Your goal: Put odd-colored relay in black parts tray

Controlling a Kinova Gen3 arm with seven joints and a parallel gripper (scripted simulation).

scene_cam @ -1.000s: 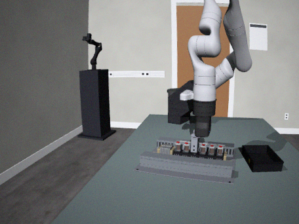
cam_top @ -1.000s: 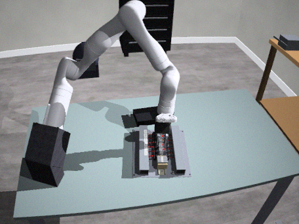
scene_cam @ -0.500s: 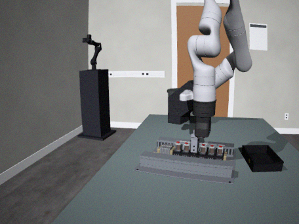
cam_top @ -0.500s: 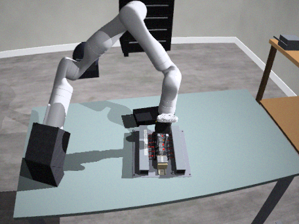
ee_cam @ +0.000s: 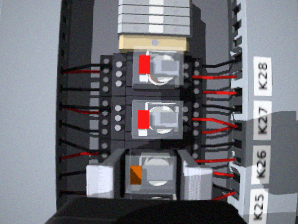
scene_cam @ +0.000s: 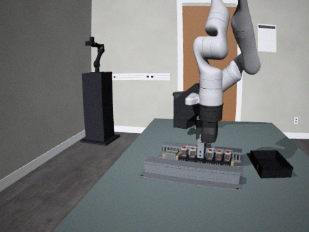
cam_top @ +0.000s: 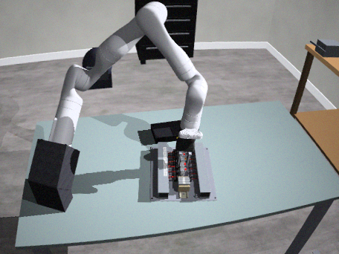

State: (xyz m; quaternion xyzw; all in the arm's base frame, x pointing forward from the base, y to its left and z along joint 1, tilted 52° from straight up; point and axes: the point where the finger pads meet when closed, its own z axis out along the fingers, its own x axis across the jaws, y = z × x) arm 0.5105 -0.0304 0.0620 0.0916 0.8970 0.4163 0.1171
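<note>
The grey relay panel [cam_top: 208, 174] [scene_cam: 193, 169] lies flat on the table with a row of relays down its middle. In the wrist view, two relays [ee_cam: 157, 70] [ee_cam: 157, 117] have red buttons, and the one by label K26 [ee_cam: 150, 172] has an orange button. My gripper [ee_cam: 151, 166] [cam_top: 184, 157] [scene_cam: 201, 149] is tilted sideways over the row, and its two fingers are shut on the sides of the orange-button relay. The relay is tipped sideways out of line with the others. The black parts tray [cam_top: 165, 131] [scene_cam: 271, 164] sits just beyond the panel's far end.
The arm's black base block [cam_top: 52, 174] stands at the table's left corner. A wooden side table [cam_top: 323, 130] adjoins the right edge. A beige end block [ee_cam: 154, 42] and red and black wires [ee_cam: 80, 72] flank the relays. A black pedestal [scene_cam: 97, 105] stands off the table.
</note>
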